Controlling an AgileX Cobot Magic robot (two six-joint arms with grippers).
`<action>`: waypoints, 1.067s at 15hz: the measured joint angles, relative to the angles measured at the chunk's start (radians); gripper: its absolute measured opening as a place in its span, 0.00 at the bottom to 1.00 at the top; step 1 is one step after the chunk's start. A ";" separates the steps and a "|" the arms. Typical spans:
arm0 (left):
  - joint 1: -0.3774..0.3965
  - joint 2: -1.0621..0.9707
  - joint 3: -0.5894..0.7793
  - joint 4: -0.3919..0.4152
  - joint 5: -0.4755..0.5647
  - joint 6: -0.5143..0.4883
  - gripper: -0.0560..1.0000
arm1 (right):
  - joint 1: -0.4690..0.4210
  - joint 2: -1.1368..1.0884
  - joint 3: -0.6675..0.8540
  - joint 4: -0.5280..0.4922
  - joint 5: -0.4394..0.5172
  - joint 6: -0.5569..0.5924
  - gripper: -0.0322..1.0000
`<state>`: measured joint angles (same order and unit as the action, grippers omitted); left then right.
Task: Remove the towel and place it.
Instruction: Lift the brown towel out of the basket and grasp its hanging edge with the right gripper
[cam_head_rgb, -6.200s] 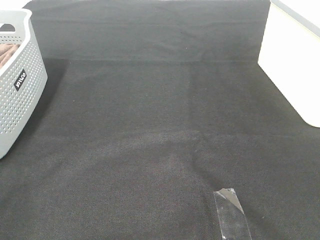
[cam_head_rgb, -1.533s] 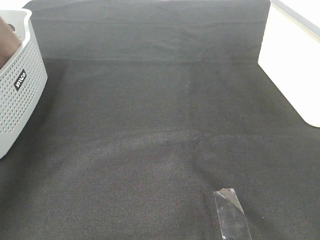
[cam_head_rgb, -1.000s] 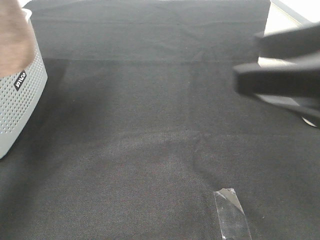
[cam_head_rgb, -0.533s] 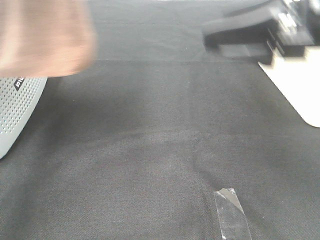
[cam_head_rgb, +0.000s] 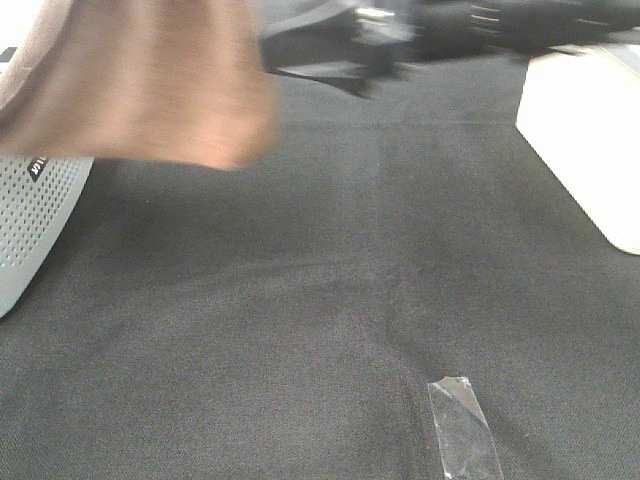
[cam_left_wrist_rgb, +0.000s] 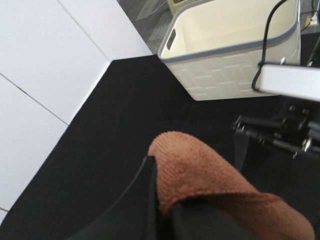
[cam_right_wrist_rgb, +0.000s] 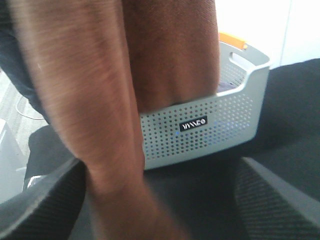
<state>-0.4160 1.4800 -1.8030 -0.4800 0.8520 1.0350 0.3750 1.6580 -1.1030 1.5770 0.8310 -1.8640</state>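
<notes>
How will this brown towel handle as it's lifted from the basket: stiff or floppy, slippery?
Probably floppy: the towel drapes in folds from the left gripper instead of holding shape. It should not drag or snag, since it appears to hang clear of the grey basket. Its fuzzy pile suggests a secure, non-slippery grip.

Desk (cam_head_rgb: 330, 300): black fabric cover, faint creases, fills frame. Grey perforated basket (cam_head_rgb: 35, 215) stands on it at left edge. White bin (cam_head_rgb: 585, 130) at upper right edge. Clear tape strip (cam_head_rgb: 462, 430) stuck flat, lower right of centre.
</notes>
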 joint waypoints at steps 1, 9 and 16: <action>-0.001 0.000 0.000 -0.001 -0.015 0.000 0.05 | 0.019 0.022 -0.024 0.003 -0.001 0.005 0.78; -0.001 0.000 0.000 0.065 -0.080 -0.055 0.05 | 0.047 0.064 -0.037 -0.071 0.096 0.026 0.78; -0.001 0.000 0.000 0.062 -0.052 -0.081 0.05 | 0.047 0.083 -0.037 -0.067 0.028 0.028 0.37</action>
<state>-0.4170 1.4800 -1.8030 -0.4180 0.8000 0.9540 0.4220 1.7410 -1.1400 1.5100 0.8590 -1.8360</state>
